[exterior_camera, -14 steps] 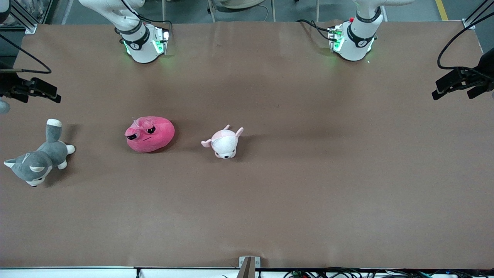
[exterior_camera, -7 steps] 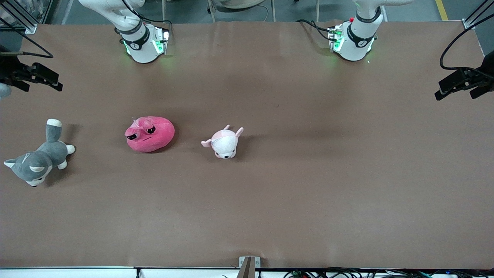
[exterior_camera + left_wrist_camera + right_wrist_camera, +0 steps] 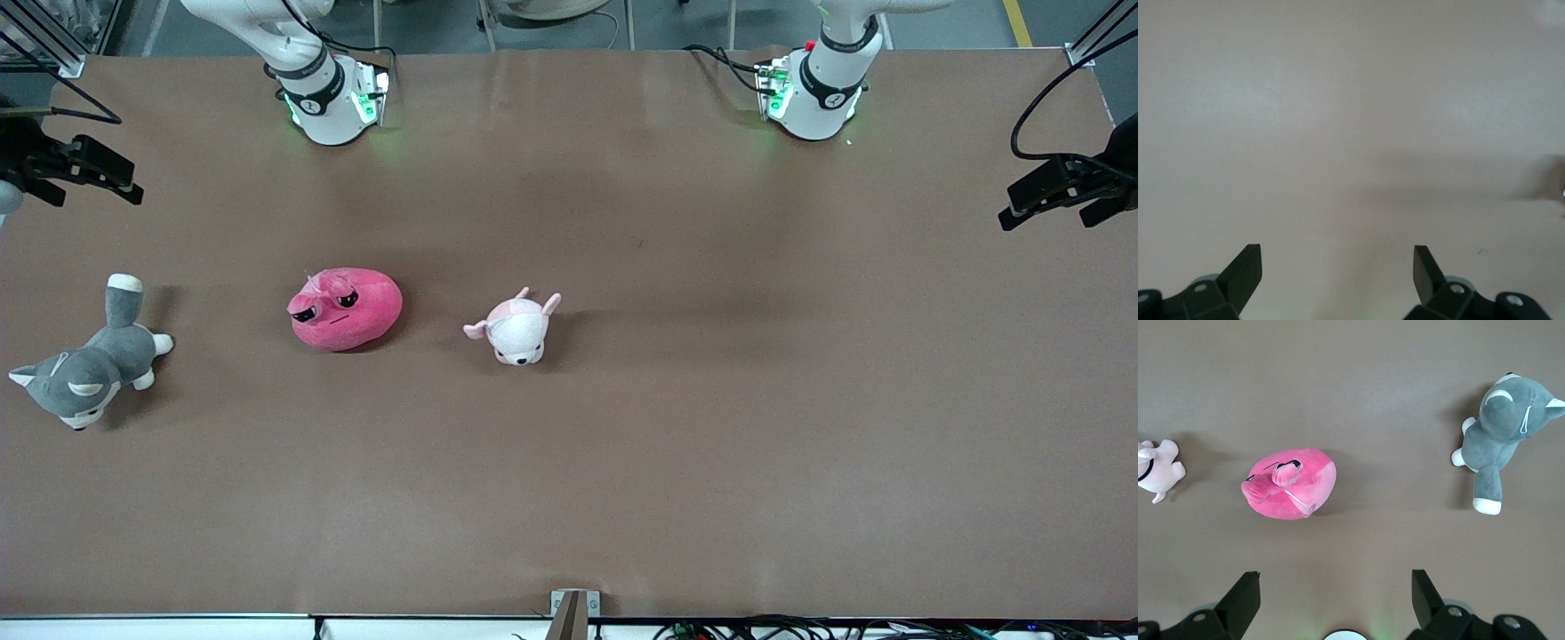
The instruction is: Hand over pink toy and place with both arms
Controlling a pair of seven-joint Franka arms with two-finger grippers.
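Black fingers stand wide apart on both pincers, with nothing between them. The right pincer (image 3: 1335, 587) hangs high over the right arm's end of the table (image 3: 711, 444), and its wrist view looks straight down on the pink toy (image 3: 1290, 484). The left pincer (image 3: 1337, 267) hangs over the left arm's end, with only bare brown table surface below it.

The pink toy (image 3: 345, 308) lies on the table toward the right arm's end, between a grey plush cat (image 3: 87, 366) and a small pale pink plush animal (image 3: 516, 327), well apart from both. The pale one is also pinkish, so the task's thing is judged to be the deep pink blob.

It looks like a stuffed, rounded cushion: light, soft and squashy, with a fuzzy cover that should not slip. It is unlikely to be damaged by a firm pinch. Its low, domed shape gives no handle, so the best hold is probably across the narrower width of the body, fingers sinking into the sides. Gripping near one end would leave the rest free for the other pincer at the handover.
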